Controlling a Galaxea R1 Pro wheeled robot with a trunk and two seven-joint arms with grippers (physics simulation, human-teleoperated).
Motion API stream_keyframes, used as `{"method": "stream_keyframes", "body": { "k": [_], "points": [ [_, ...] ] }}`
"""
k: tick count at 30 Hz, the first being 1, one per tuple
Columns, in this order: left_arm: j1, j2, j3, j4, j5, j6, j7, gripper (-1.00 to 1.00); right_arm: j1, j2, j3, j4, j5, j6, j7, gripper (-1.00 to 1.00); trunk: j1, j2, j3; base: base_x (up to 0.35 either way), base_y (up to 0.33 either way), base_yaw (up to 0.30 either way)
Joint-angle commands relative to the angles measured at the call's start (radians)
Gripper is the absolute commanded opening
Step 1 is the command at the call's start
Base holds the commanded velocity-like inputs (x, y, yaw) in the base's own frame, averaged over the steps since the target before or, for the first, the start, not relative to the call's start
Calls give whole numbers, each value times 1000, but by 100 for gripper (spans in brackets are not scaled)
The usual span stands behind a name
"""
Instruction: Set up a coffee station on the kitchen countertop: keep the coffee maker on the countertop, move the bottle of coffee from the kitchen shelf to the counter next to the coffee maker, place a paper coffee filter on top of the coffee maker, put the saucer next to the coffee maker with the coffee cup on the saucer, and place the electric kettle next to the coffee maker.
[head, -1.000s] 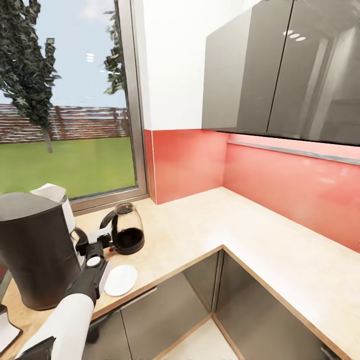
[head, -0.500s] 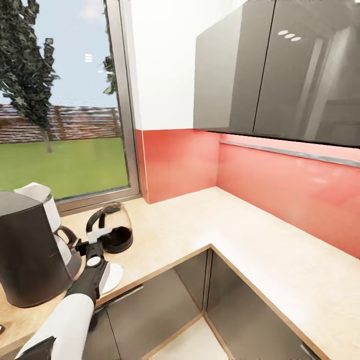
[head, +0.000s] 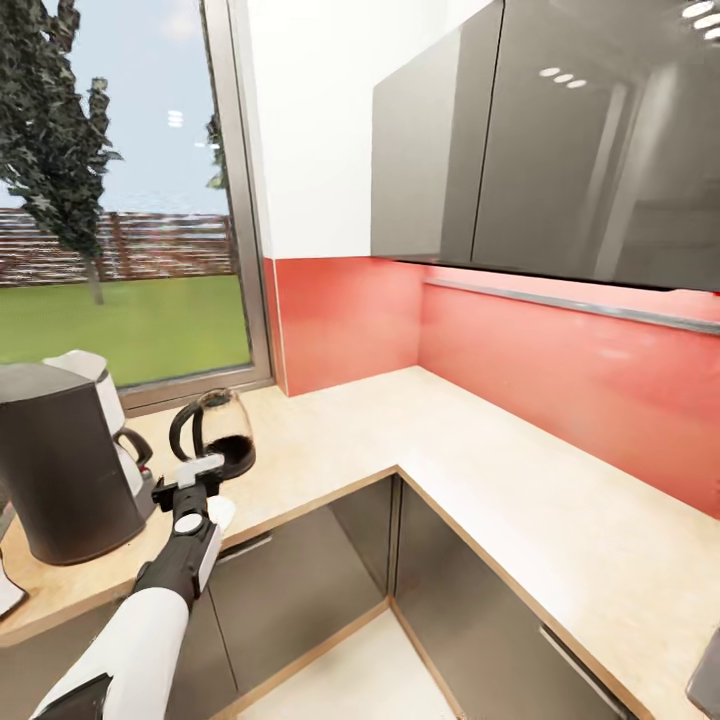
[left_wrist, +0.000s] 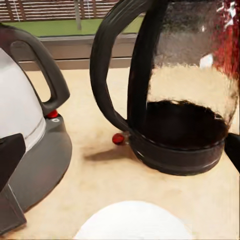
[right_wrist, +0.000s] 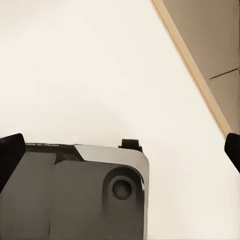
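Observation:
The dark grey coffee maker (head: 60, 465) stands at the left of the kitchen countertop (head: 330, 440). A white piece (head: 78, 364) shows at its top; I cannot tell whether it is the paper coffee filter. The electric kettle (head: 216, 438) (left_wrist: 185, 100) stands to its right, handle toward the machine. The saucer (head: 222, 512) (left_wrist: 132, 222) lies near the front edge, partly under my left arm. My left gripper (head: 190, 478) (left_wrist: 121, 157) hovers open over the saucer, pointing at the kettle, apart from it. My right gripper (right_wrist: 121, 152) is open, empty, above pale floor. The bottle of coffee, kitchen shelf and coffee cup are out of view.
The countertop turns a corner and runs on to the right below a red backsplash (head: 560, 370). Glossy grey wall cabinets (head: 540, 140) hang above it. A window (head: 120, 200) sits behind the coffee maker. In the right wrist view a grey part of the robot (right_wrist: 75, 195) lies below the gripper.
The whole head view has shifted, so coffee maker, kettle and saucer sit further left and smaller in it. My left gripper stays open near the kettle; the saucer is now partly under the arm.

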Motion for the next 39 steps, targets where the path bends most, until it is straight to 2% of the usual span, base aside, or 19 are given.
{"method": "stream_keyframes", "body": {
  "k": [1, 4, 6, 8, 11, 12, 13, 15, 16, 18, 21, 25, 27, 29, 31, 33, 35, 36, 39],
  "points": [
    [0, -3, 7, 1, -10, -6, -1, 100, 0, -1, 7, 1, -11, -4, 4, 100, 0, -1, 0, -282, -158, 0],
    [10, -11, 3, 11, -10, -13, -16, 100, 0, -1, 7, 2, -11, -4, 4, 100, 0, -1, 0, -282, -158, 0],
    [38, -24, -12, 13, -12, -24, -40, 100, 0, -1, 7, 2, -11, -4, 4, 100, 0, -1, 0, -282, -154, 0],
    [99, -30, -95, -2, -12, -94, -189, 100, 0, -1, 7, 2, -11, -4, 4, 100, 0, -1, 0, -282, -142, 0],
    [152, -29, -141, -24, -13, -130, -359, 100, 0, -1, 7, 2, -11, -4, 3, 100, 0, -1, 0, -277, -139, 0],
    [178, -27, -161, -37, -13, -136, -459, 100, 0, -1, 7, 1, -11, -4, 3, 100, 0, -1, 0, -234, -131, 0],
    [202, -22, -172, -49, -13, -140, -571, 100, 0, -1, 7, 1, -11, -4, 2, 100, 0, -1, 0, -203, -120, 0],
    [233, 1, -179, -68, -14, -142, -753, 100, 0, -1, 7, 0, -11, -4, 2, 100, 0, -1, 0, -157, -91, 0],
    [245, 13, -178, -74, -14, -143, -814, 100, 0, -1, 7, 0, -11, -4, 3, 100, 0, -1, 0, -83, -44, 0],
    [272, 44, -177, -82, -13, -143, -928, 100, 0, -1, 7, 0, -11, -4, 2, 100, 0, -1, 0, -40, -21, 0],
    [315, 72, -175, -86, -14, -144, -999, 100, 0, -1, 7, 0, -11, -4, 3, 100, 0, -1, 0, -12, -6, 0],
    [419, 113, -175, -88, -20, -143, -1024, 100, 0, -1, 6, 0, -11, -4, 3, 100, 0, -1, 0, -2, -1, 0],
    [496, 133, -173, -81, -22, -140, -1020, 100, 0, 0, 6, 0, -11, -3, 4, 100, 0, -1, 0, 0, 0, 0],
    [554, 146, -171, -77, -23, -138, -1007, 100, 0, 1, 6, 0, -11, -2, 4, 100, 0, -1, 0, 0, 0, 0],
    [627, 163, -169, -62, -23, -132, -955, 100, 0, 7, 6, -1, -12, -2, 4, 100, 0, -1, 0, 0, 0, 53],
    [670, 170, -167, -20, -23, -129, -867, 100, 0, 12, 7, -1, -13, -1, 4, 100, 0, -1, -1, 0, 0, 148],
    [691, 173, -166, 63, -23, -126, -747, 100, 0, 13, 7, -1, -13, -1, 4, 100, 0, -1, -2, 0, 0, 206],
    [697, 174, -167, 165, -23, -124, -631, 100, 0, 14, 7, -1, -13, -1, 4, 100, 0, -1, -2, 0, 0, 230],
    [702, 174, -169, 353, -22, -122, -436, 100, 0, 14, 7, 1, -12, 0, 4, 100, 0, -1, -5, 0, 0, 239]
  ]
}}
